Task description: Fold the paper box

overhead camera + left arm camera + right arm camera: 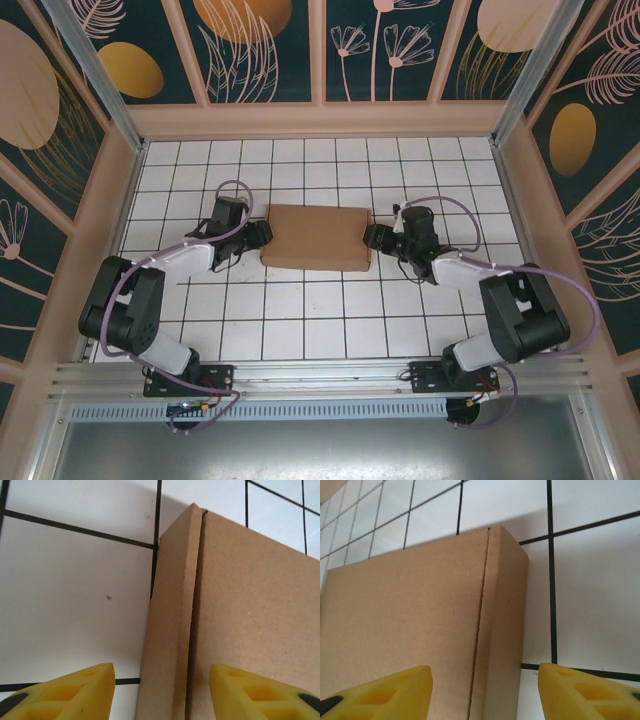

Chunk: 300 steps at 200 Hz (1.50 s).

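Left gripper point(160, 676), right gripper point(485, 676): jaws stood apart, empty. Paper box point(318, 237) lay between them on desk point(300, 320), an end edge before each.

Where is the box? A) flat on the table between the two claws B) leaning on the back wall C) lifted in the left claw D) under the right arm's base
A: the box lies flat on the table, left claw at one end, right claw at the other.
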Each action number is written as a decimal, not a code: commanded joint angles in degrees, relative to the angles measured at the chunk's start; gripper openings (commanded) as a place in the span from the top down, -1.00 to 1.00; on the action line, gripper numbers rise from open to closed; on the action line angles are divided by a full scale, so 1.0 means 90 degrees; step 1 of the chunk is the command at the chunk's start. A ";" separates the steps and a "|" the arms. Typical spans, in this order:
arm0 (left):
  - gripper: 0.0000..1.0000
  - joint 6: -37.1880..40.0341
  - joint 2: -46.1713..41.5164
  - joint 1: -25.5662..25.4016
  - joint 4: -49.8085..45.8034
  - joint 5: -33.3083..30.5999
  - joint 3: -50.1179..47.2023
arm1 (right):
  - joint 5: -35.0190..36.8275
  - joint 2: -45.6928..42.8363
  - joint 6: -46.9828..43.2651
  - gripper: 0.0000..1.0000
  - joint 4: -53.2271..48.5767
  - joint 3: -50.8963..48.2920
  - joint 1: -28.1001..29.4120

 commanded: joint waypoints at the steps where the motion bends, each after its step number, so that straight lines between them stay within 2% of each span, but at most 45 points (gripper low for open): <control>1: 0.04 -0.0036 0.0127 0.0003 0.0388 0.0338 -0.0011 | -0.0419 0.0417 -0.0014 0.01 0.0221 0.0233 -0.0020; 30: 0.24 -0.0465 -0.0012 -0.0004 0.0710 0.0749 -0.0358 | -0.0581 0.0643 0.0030 0.22 0.0204 0.0240 -0.0006; 62: 0.36 -0.0867 -0.0474 0.0003 0.0943 0.1008 -0.0979 | -0.0589 0.0251 0.0069 0.31 0.0189 -0.0206 0.0051; 123: 0.36 -0.1380 -0.1336 -0.0181 0.1185 0.1036 -0.2134 | -0.0483 -0.0725 0.0522 0.30 0.0199 -0.1242 0.0216; 153: 0.33 -0.1347 -0.1173 -0.0194 0.1247 0.1061 -0.2127 | -0.0327 -0.0896 0.0515 0.25 0.0135 -0.1337 0.0241; 168: 0.24 -0.1373 -0.1186 -0.0207 0.1187 0.1034 -0.2065 | -0.0217 -0.0928 0.0438 0.14 -0.0023 -0.1249 0.0210; 182: 0.04 -0.1222 -0.1567 -0.0197 0.0781 0.0645 -0.1895 | -0.0084 -0.1089 0.0328 -0.16 -0.0288 -0.1092 0.0171; 193: -0.26 -0.1104 -0.2046 -0.0195 0.0469 0.0152 -0.1776 | 0.0129 -0.1408 0.0191 -0.45 -0.0478 -0.1004 0.0161; 200: -0.48 -0.0984 -0.2343 -0.0191 0.0228 -0.0200 -0.1660 | 0.0246 -0.1648 0.0074 -0.68 -0.0598 -0.0927 0.0147; 204: -0.59 -0.0892 -0.2473 -0.0191 0.0096 -0.0394 -0.1562 | 0.0297 -0.1776 0.0000 -0.93 -0.0683 -0.0859 0.0112; 206: -0.65 -0.0859 -0.2540 -0.0186 0.0020 -0.0485 -0.1499 | 0.0310 -0.1833 -0.0031 -0.97 -0.0717 -0.0823 0.0099; 213: -0.94 -0.0727 -0.2713 -0.0187 -0.0193 -0.0814 -0.1285 | 0.0329 -0.2016 -0.0135 -0.98 -0.0878 -0.0659 0.0023; 217: -0.97 -0.0631 -0.2804 -0.0181 -0.0294 -0.1011 -0.1166 | 0.0325 -0.2102 -0.0192 -0.98 -0.0963 -0.0558 -0.0025; 242: -0.98 0.0120 -0.3198 -0.0182 -0.0522 -0.2240 -0.0453 | 0.0152 -0.2464 -0.0727 -0.98 -0.1169 0.0165 -0.0191; 252: -0.98 0.0508 -0.3268 -0.0188 -0.0335 -0.2817 -0.0263 | 0.0315 -0.2459 -0.0795 -0.98 -0.1232 0.0485 -0.0210; 272: -0.98 0.0928 -0.3181 -0.0184 0.0221 -0.4905 -0.0134 | 0.1134 -0.2598 -0.1082 -0.98 -0.0617 0.0636 -0.0220; 284: -0.98 0.2205 -0.3106 -0.0176 0.1455 -0.5115 -0.0607 | 0.1465 -0.2740 -0.1884 -0.98 0.0399 0.0274 -0.0230; 291: -0.98 0.3087 -0.3041 -0.0145 0.2295 -0.4915 -0.1008 | 0.1640 -0.2820 -0.2418 -0.98 0.1058 -0.0073 -0.0230; 300: -0.98 0.3753 -0.2923 -0.0006 0.3250 -0.4613 -0.1482 | 0.2141 -0.2871 -0.2737 -0.98 0.2116 -0.0598 -0.0271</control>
